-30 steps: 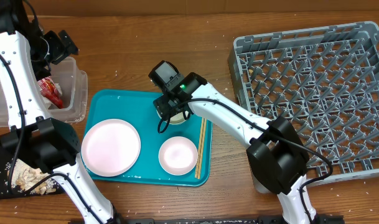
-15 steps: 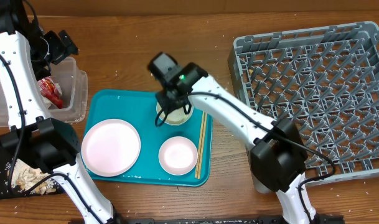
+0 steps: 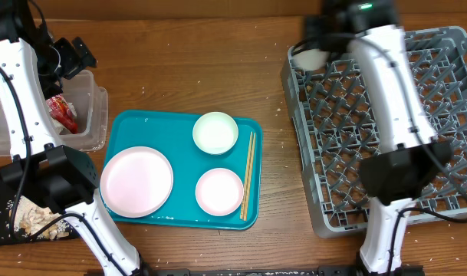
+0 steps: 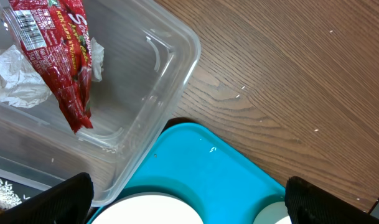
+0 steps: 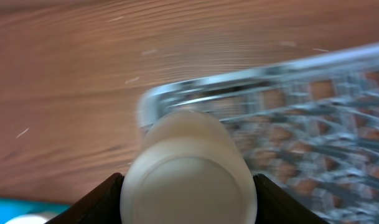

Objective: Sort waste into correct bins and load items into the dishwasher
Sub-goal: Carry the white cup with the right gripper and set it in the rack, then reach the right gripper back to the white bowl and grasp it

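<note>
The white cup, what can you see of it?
The white cup is small, round and smooth, plain creamy white. The right gripper squeezes it between its two dark fingers, and one round end faces the wrist camera. From above, it hangs at a corner of the grey dish rack. The pictures are blurry, so I cannot tell if it touches the rack.

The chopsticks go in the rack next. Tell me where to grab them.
Probably grip the chopsticks mid-length, coming straight down from above and closing across both. They lie flat, side by side on the tray, with the dish close on their left.
</note>
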`<move>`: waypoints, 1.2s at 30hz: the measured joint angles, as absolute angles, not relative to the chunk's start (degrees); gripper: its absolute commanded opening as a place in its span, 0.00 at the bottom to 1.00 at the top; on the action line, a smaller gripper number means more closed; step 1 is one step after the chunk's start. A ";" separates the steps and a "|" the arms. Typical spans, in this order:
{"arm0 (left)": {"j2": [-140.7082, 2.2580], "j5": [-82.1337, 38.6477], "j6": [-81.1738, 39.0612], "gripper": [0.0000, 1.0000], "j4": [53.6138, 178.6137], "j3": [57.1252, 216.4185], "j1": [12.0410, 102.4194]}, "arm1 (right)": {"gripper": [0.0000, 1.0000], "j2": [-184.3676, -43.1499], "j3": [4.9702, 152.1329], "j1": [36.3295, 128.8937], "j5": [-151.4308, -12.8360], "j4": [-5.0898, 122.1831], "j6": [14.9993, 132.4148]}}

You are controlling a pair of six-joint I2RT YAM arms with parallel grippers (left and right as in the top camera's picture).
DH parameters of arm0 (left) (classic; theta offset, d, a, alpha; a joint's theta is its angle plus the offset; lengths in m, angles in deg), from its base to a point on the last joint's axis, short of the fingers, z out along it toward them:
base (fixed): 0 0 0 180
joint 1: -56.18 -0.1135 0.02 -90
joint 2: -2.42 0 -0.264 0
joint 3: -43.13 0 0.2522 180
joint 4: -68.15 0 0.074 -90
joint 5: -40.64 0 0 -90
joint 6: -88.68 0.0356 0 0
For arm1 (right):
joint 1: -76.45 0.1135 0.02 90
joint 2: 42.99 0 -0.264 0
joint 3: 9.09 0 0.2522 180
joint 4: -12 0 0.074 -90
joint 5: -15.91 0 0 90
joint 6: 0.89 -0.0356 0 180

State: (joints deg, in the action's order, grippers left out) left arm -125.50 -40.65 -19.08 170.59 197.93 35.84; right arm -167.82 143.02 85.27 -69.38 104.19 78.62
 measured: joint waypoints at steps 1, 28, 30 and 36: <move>-125.50 -40.65 -19.08 1.00 170.59 197.93 35.82 | 0.52 -167.82 143.02 81.44 -69.12 104.52 78.60; -125.50 -40.65 -19.08 1.00 170.59 197.93 35.84 | 0.98 -167.19 136.59 78.16 -89.29 109.97 76.72; -125.50 -40.67 -19.08 1.00 170.59 197.93 35.84 | 1.00 -165.83 136.81 83.72 -97.53 107.95 76.68; -125.50 -40.65 -19.10 1.00 170.59 197.93 35.84 | 0.91 -165.00 134.87 106.34 -94.21 98.56 77.12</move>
State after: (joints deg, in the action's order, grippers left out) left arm -125.50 -40.65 -19.10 170.59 197.93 35.84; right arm -165.00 134.87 106.34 -94.21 98.56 77.12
